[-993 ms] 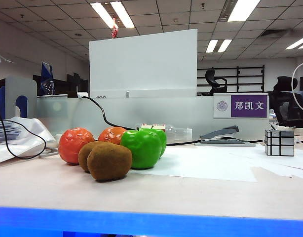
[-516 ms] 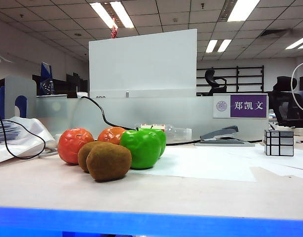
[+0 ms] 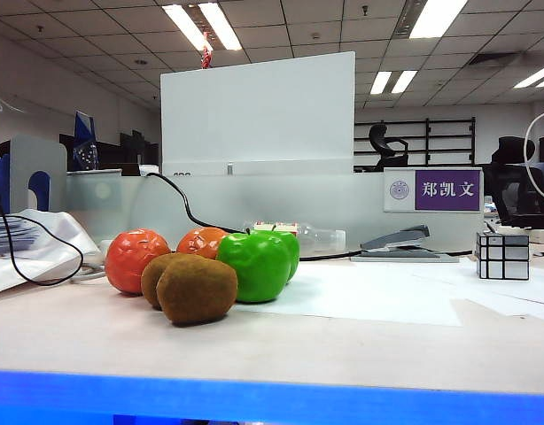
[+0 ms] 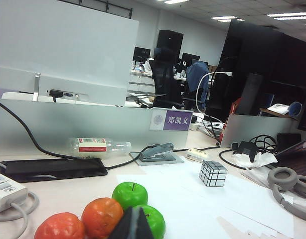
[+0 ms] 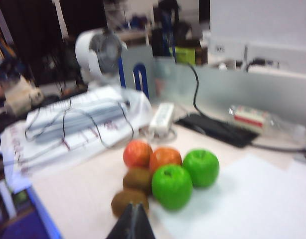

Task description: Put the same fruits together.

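— What's nearest on the tabletop (image 3: 361,350)?

— The fruit, all six in one cluster. Seen from the front, a brown kiwi (image 3: 197,289) sits closest, with the second kiwi (image 3: 156,276) touching it at about ten o'clock. The front green apple (image 3: 253,265) is at the near kiwi's two o'clock, the other apple (image 3: 288,251) just behind that. The two oranges sit at the back: one orange (image 3: 135,258) on the outer side, the other orange (image 3: 200,241) half hidden between the kiwis and apples.

— Any bowls or trays holding them?

— I see no bowl or tray; they rest straight on the tabletop, the apples at the edge of a white paper sheet (image 3: 369,297).

— And the arms?

— The left gripper (image 4: 132,224) shows only a dark tip held well away from the fruit, its fingers pressed together on nothing. The right gripper (image 5: 132,223) is the same, fingers clenched and empty, well away from the kiwis; that picture is blurred.

— What else is around?

— Out at three o'clock of the cluster, well apart, stands a silver mirror cube (image 3: 501,256). Farther back lie a stapler (image 3: 400,242) and a plastic bottle (image 3: 307,236) on its side. A black cable (image 3: 183,205) runs down from the partition behind. At nine o'clock there's a white power strip (image 4: 6,191).
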`<control>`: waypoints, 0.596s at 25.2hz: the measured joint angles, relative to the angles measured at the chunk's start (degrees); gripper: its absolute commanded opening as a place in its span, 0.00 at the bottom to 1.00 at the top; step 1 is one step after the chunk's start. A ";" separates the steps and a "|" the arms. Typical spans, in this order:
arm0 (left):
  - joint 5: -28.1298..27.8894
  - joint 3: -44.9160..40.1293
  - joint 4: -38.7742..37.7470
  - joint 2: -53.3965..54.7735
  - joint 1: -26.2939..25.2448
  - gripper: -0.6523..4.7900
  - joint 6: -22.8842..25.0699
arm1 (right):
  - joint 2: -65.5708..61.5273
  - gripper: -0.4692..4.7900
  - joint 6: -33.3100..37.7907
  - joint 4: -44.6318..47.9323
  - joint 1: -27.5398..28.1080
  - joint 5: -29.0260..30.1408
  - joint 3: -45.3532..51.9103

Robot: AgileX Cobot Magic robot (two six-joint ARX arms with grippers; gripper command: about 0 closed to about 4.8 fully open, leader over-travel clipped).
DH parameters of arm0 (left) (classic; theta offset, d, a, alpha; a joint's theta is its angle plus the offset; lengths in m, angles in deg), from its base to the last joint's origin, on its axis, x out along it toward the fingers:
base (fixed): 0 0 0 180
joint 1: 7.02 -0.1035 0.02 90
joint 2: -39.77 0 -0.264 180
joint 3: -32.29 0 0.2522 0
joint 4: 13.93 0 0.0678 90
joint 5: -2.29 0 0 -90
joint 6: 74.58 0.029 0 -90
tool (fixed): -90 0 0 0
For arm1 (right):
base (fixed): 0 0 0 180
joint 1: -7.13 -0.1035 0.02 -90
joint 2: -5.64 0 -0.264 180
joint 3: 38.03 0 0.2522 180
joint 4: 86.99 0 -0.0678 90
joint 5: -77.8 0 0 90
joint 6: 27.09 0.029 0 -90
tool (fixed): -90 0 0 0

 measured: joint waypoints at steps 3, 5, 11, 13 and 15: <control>0.02 0.00 -0.09 0.00 0.00 0.11 0.00 | 0.02 0.07 0.35 10.62 0.00 -0.02 7.28; 0.02 0.00 -0.44 0.00 0.00 0.11 0.00 | 0.02 0.08 0.42 16.37 0.00 -0.07 11.63; 0.02 0.00 -3.19 0.00 0.00 0.11 0.04 | 0.04 0.08 1.49 28.52 0.02 -1.46 21.92; 0.02 0.00 -3.69 0.00 0.00 0.11 0.04 | 0.04 0.08 1.70 30.16 0.04 -1.46 23.80; 0.02 0.00 -3.96 0.00 0.00 0.11 0.04 | 0.02 0.08 1.77 31.34 0.02 -2.27 23.78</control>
